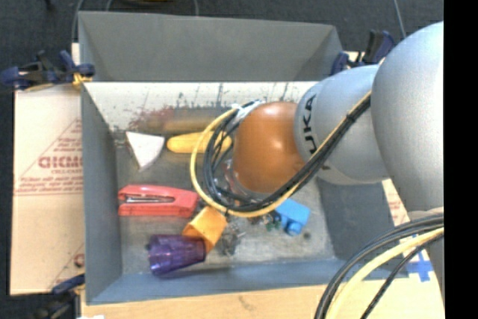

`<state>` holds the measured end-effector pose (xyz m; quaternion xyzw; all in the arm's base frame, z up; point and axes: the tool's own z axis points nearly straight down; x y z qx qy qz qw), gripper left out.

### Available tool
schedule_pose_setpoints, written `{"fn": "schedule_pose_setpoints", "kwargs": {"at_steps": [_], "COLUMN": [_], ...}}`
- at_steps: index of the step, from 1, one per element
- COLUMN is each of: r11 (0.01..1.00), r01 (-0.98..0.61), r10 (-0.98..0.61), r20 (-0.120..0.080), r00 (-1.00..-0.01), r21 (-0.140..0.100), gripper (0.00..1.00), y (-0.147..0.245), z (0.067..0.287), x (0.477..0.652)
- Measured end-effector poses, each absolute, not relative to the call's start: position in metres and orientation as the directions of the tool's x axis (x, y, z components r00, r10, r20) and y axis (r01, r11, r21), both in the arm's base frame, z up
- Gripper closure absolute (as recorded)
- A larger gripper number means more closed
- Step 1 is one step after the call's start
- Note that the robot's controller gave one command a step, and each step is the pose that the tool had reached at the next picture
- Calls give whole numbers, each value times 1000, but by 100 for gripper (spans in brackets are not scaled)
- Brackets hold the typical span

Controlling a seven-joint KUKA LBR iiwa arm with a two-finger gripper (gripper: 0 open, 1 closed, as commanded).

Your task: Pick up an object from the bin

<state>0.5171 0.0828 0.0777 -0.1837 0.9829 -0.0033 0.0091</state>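
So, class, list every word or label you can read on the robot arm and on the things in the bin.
"UKA": black letters on the arm's grey casing, beside the orange cover.
Red stapler and the other bin things: no text readable.

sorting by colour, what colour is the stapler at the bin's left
The stapler is red, clearest in the camera view.
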Motion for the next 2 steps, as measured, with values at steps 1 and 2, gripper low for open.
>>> {"fn": "schedule_pose_setpoints", "kwargs": {"at_steps": [1,2], "r11": [933,905], "r01": [-360,-426], "r10": [-360,-426], "r20": [-17,-8], "r00": [-933,-905], "r21": [-9,-2], "gripper": [100,100], "y": [83,101], "z": [78,237], "x": [517,521]}}
